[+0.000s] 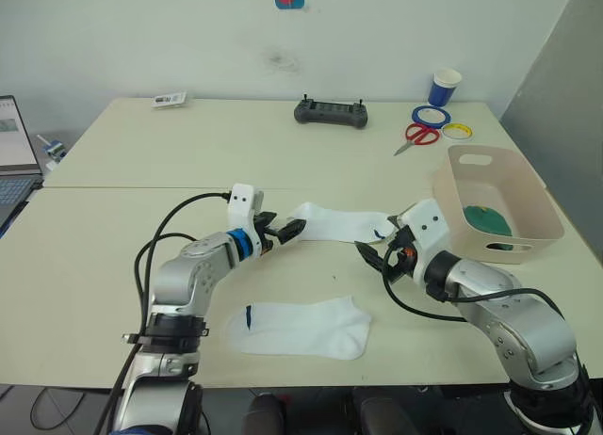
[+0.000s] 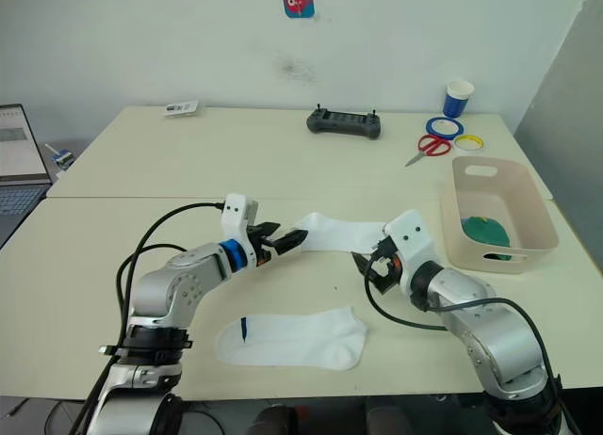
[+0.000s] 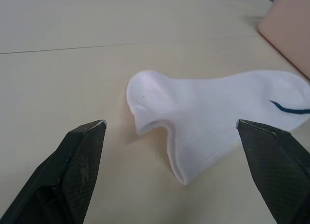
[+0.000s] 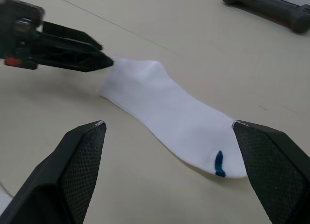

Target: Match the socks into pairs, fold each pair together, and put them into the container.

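Observation:
A white sock (image 1: 339,223) with a small navy mark lies flat mid-table between my two grippers. My left gripper (image 1: 292,230) is open at its cuff end, fingers either side of the sock (image 3: 213,112) without touching it. My right gripper (image 1: 377,251) is open just short of the sock's toe end (image 4: 169,107). A second white sock (image 1: 301,327) lies flat nearer the front edge. The beige-pink container (image 1: 480,157) stands at the right with a dark green sock (image 1: 485,218) inside.
Along the back of the table are a black controller (image 1: 331,113), red scissors (image 1: 419,136), tape rolls (image 1: 430,115), a blue-and-white cup (image 1: 445,87) and a small card (image 1: 170,99). A laptop (image 1: 14,162) sits at the far left.

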Motion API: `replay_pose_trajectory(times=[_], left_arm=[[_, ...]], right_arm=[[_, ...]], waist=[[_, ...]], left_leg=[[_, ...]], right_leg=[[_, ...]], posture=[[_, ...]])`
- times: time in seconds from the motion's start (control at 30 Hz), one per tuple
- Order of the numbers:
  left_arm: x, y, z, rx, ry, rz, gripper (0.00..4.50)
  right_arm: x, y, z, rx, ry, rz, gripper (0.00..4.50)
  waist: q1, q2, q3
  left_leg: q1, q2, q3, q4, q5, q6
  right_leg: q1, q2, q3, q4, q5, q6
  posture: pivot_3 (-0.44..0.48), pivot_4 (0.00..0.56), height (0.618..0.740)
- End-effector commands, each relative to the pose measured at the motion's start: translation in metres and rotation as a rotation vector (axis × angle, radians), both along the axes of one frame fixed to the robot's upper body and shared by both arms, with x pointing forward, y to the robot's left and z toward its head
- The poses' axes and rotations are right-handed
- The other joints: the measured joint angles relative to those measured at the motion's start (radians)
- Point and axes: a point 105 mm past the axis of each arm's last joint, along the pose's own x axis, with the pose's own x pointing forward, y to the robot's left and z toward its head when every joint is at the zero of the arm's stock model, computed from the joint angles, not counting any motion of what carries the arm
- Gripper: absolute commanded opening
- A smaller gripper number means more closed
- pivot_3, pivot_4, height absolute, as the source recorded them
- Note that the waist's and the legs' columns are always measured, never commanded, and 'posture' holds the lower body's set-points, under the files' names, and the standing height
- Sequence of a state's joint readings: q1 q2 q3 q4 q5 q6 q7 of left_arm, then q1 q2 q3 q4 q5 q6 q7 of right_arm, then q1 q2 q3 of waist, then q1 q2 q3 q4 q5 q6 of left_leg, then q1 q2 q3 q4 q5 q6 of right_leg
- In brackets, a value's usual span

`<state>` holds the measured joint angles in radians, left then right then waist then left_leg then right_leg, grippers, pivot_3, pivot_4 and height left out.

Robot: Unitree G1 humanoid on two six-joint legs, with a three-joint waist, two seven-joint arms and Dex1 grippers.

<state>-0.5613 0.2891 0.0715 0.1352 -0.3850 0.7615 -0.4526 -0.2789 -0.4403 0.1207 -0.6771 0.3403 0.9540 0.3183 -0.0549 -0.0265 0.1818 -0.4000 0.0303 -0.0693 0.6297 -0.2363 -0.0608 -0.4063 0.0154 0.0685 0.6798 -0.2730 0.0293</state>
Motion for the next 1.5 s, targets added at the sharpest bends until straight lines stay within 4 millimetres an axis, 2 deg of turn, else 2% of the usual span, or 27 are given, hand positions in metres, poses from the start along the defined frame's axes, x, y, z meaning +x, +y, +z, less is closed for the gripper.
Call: replay_pose_trajectory(times=[0.03, 0.07, 0.17, 0.33, 0.57, 0.67, 0.8, 0.87, 0.93, 1.03, 1.13, 1.23, 1.3, 1.37, 1.5], left_arm=[[0.013, -0.005, -0.003, 0.005, 0.021, 0.045, 4.50], [0.015, -0.007, -0.004, 0.002, 0.030, 0.049, 4.50], [0.015, -0.022, -0.011, -0.016, 0.081, 0.005, 3.87], [0.018, -0.031, -0.013, -0.055, 0.107, 0.012, 2.30], [0.016, -0.030, -0.012, -0.116, 0.127, 0.044, 0.10], [0.015, -0.018, -0.010, -0.134, 0.114, 0.092, 0.04], [0.001, 0.009, -0.005, -0.173, 0.097, 0.148, 0.04], [-0.005, 0.028, 0.004, -0.189, 0.080, 0.178, 0.04], [-0.008, 0.051, 0.021, -0.201, 0.043, 0.212, 0.04], [-0.009, 0.087, 0.057, -0.212, -0.033, 0.252, 0.04], [-0.011, 0.108, 0.088, -0.197, -0.096, 0.258, 0.04], [-0.013, 0.106, 0.114, -0.143, -0.144, 0.197, 0.04], [-0.016, 0.093, 0.118, -0.085, -0.148, 0.133, 0.04], [-0.018, 0.073, 0.107, -0.014, -0.114, 0.077, 0.04], [-0.026, 0.034, 0.091, 0.016, -0.066, -0.034, 0.04]], right_arm=[[-0.012, 0.012, 0.012, 0.012, -0.049, 0.076, 4.48], [-0.013, 0.013, 0.012, 0.014, -0.049, 0.079, 4.48], [-0.014, 0.015, 0.015, 0.018, -0.055, 0.085, 4.50], [-0.014, 0.013, 0.016, 0.020, -0.058, 0.073, 4.50], [-0.016, 0.009, 0.014, 0.006, -0.046, 0.064, 4.50], [-0.019, 0.010, 0.013, 0.002, -0.041, 0.073, 4.50], [-0.024, 0.015, 0.013, 0.004, -0.037, 0.096, 4.50], [-0.028, 0.018, 0.014, 0.008, -0.035, 0.120, 4.50], [-0.031, 0.022, 0.015, 0.015, -0.033, 0.146, 4.50], [-0.036, 0.027, 0.015, 0.022, -0.024, 0.182, 4.50], [-0.037, 0.030, 0.013, 0.025, -0.017, 0.198, 4.50], [-0.037, 0.032, 0.012, 0.027, -0.014, 0.208, 4.50], [-0.037, 0.032, 0.011, 0.026, -0.014, 0.209, 4.50], [-0.035, 0.030, 0.011, 0.019, -0.014, 0.201, 4.50], [-0.033, 0.023, 0.011, 0.006, -0.016, 0.168, 4.50]], waist=[[0.000, 0.000, 0.000], [0.001, 0.000, 0.000], [0.004, 0.000, 0.000], [0.008, 0.000, 0.000], [0.014, 0.000, 0.000], [0.013, 0.000, 0.000], [0.004, 0.000, 0.000], [0.001, 0.000, 0.000], [0.001, 0.000, 0.000], [0.000, -0.001, 0.000], [0.002, -0.001, 0.000], [0.007, -0.001, 0.000], [0.008, -0.001, 0.000], [0.009, -0.001, 0.000], [0.009, -0.001, 0.000]], left_leg=[[0.000, 0.000, 0.000, 0.000, 0.000, 0.000], [0.000, 0.000, 0.000, 0.000, 0.000, 0.000], [0.000, 0.000, 0.000, 0.000, 0.000, 0.000], [0.000, 0.000, 0.000, 0.000, 0.000, 0.000], [0.000, -0.001, 0.000, 0.000, 0.000, 0.000], [0.000, -0.001, 0.000, 0.000, 0.000, 0.000], [0.000, 0.000, 0.000, 0.000, 0.000, 0.000], [0.000, 0.000, -0.001, 0.000, 0.000, 0.000], [0.000, 0.000, -0.002, 0.000, 0.000, -0.001], [0.000, 0.000, -0.003, 0.000, 0.001, -0.002], [0.000, 0.000, -0.003, 0.000, 0.002, -0.003], [0.000, 0.000, -0.003, 0.000, 0.002, -0.004], [-0.001, -0.001, -0.003, 0.000, 0.002, -0.004], [-0.001, -0.001, -0.003, 0.000, 0.002, -0.004], [-0.001, -0.001, -0.003, 0.000, 0.002, -0.004]], right_leg=[[0.000, 0.000, 0.000, 0.000, 0.000, 0.000], [0.000, 0.000, 0.000, 0.000, 0.000, 0.000], [0.000, 0.000, 0.000, 0.000, 0.000, 0.000], [0.000, -0.001, 0.000, 0.000, 0.000, 0.000], [0.001, -0.001, 0.000, 0.000, 0.000, 0.000], [0.001, -0.001, 0.000, 0.000, 0.000, 0.000], [0.000, 0.000, 0.000, 0.000, 0.000, 0.000], [0.000, 0.000, 0.000, 0.000, 0.000, 0.000], [0.000, 0.000, -0.001, 0.000, 0.000, 0.000], [0.000, 0.000, -0.002, 0.001, 0.000, 0.000], [0.001, 0.000, -0.003, 0.000, 0.000, 0.000], [0.001, -0.001, -0.003, -0.001, 0.000, 0.000], [0.001, -0.001, -0.003, -0.001, 0.000, 0.000], [0.001, -0.002, -0.003, -0.001, 0.000, 0.000], [0.001, -0.002, -0.003, -0.001, 0.000, 0.000]], posture=[[0.000, 0.150, 0.740], [0.000, 0.150, 0.740], [0.000, 0.150, 0.740], [0.000, 0.150, 0.740], [0.000, 0.150, 0.740], [0.000, 0.150, 0.740], [0.000, 0.150, 0.740], [0.000, 0.150, 0.740], [0.000, 0.150, 0.740], [0.000, 0.150, 0.740], [0.000, 0.150, 0.740], [0.000, 0.150, 0.740], [0.000, 0.150, 0.740], [0.000, 0.150, 0.740], [0.000, 0.150, 0.740]])
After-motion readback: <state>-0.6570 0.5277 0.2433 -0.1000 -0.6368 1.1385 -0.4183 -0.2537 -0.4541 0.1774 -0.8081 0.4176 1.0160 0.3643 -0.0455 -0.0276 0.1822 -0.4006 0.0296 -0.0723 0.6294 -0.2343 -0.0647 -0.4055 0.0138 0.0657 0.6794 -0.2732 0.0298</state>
